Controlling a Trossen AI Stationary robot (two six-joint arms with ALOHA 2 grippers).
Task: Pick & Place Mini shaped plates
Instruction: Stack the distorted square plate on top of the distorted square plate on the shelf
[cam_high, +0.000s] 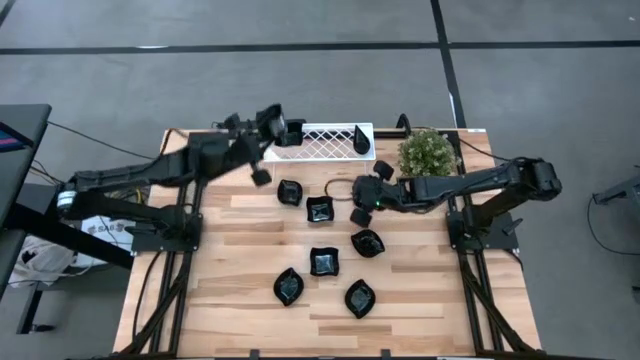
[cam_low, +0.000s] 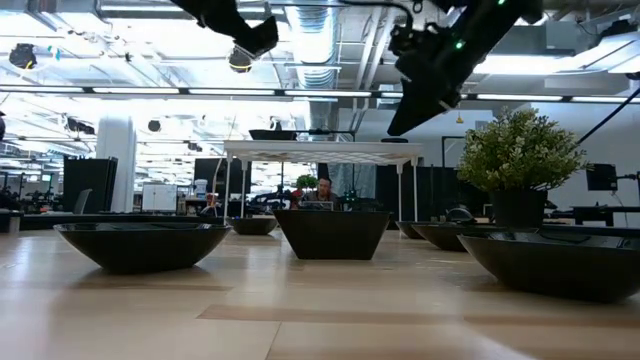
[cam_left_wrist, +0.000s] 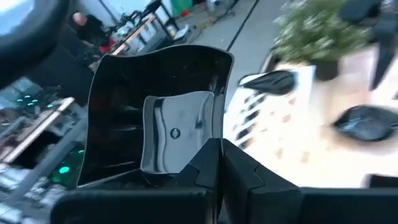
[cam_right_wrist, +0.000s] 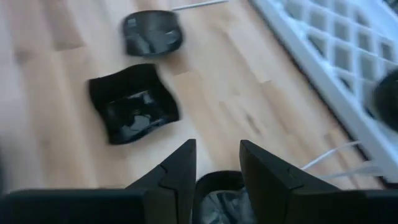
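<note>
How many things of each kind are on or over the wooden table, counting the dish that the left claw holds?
Small glossy black dishes: 9 (7 on the wooden table, 1 on the tray, 1 in the left claw)
White lattice tray: 1
Green potted plant: 1
Total: 11

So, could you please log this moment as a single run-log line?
left gripper: shut on square plate, over white tray | right gripper: open, above table plate | seven plates on table
</note>
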